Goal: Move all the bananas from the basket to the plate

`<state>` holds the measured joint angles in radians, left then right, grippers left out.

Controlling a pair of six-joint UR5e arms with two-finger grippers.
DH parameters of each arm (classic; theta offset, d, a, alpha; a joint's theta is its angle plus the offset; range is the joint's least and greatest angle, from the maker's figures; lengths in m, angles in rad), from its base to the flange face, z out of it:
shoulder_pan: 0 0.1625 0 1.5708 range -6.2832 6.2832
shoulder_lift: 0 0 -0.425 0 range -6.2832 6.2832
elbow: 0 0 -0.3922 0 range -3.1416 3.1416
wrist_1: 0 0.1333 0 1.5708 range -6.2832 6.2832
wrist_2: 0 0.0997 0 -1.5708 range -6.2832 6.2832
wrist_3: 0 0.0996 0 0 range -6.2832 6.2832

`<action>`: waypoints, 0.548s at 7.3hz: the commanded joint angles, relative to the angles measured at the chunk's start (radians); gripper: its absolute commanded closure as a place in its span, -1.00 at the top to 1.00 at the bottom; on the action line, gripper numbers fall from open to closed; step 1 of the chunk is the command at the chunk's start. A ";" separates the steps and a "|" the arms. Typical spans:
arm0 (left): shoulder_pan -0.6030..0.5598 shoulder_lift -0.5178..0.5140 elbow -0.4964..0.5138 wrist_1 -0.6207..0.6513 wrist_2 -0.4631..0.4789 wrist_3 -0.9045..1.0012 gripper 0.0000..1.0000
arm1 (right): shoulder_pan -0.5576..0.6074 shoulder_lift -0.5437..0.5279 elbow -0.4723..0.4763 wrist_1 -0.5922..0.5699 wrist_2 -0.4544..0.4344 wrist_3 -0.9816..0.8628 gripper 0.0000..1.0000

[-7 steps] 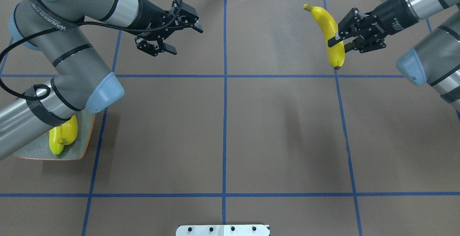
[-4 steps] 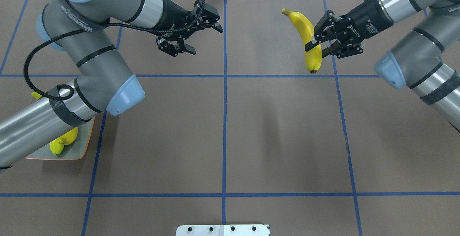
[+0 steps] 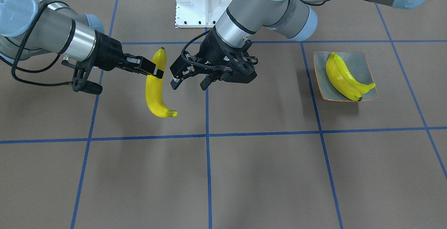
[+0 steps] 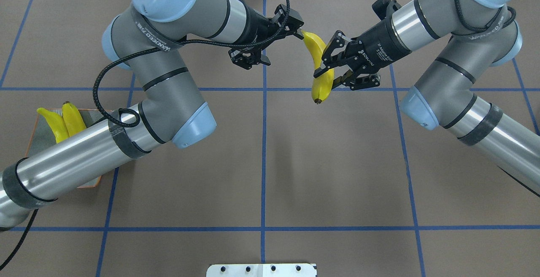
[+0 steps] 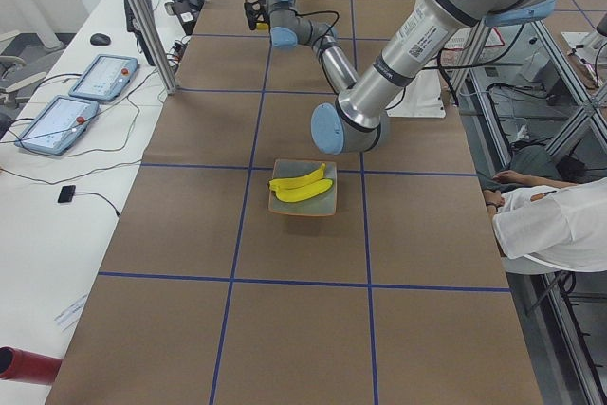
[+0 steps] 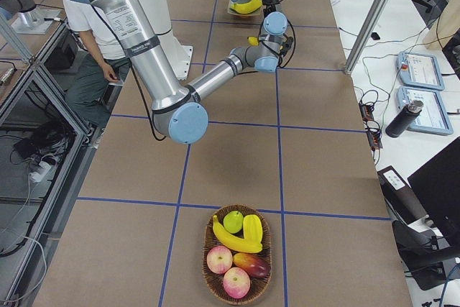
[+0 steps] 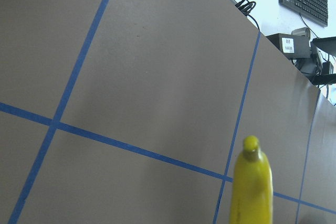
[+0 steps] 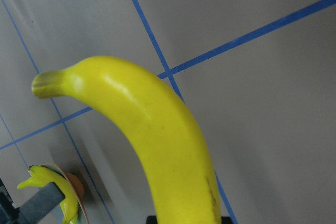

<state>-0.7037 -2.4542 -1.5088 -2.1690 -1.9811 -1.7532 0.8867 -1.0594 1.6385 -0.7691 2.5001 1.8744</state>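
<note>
- Left gripper (image 3: 188,82) is seen with its jaws spread wide and nothing between them, hanging over the middle of the table just beside the stem end of the held banana (image 4: 315,49).
- One plate (image 3: 361,63) is set near the table's left edge. Two bananas (image 3: 340,79) are laid on it side by side and touching, head to tail, with their long axes slanted between the robot's edge and the operators' edge.
- The held banana is carried clear of the table. Its long axis runs roughly from the robot's edge to the operators' edge, with the dark tip turned toward the robot and the stem toward the left gripper.
- One right gripper (image 4: 327,75) is clamped across that banana's middle. "ROBOTIQ" is printed on its body.
- One basket (image 6: 207,267) is placed near the table's right edge. One banana (image 6: 230,240) is laid in it among other fruit, and a short yellow piece beside it cannot be identified.
- Four bananas are counted in all.
</note>
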 commanded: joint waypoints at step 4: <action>0.009 -0.031 0.101 -0.109 0.041 -0.065 0.99 | -0.038 0.001 0.063 0.004 -0.052 0.088 -1.00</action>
<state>-0.6952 -2.4830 -1.4167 -2.2720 -1.9422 -1.8140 0.8496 -1.0585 1.6928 -0.7670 2.4507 1.9472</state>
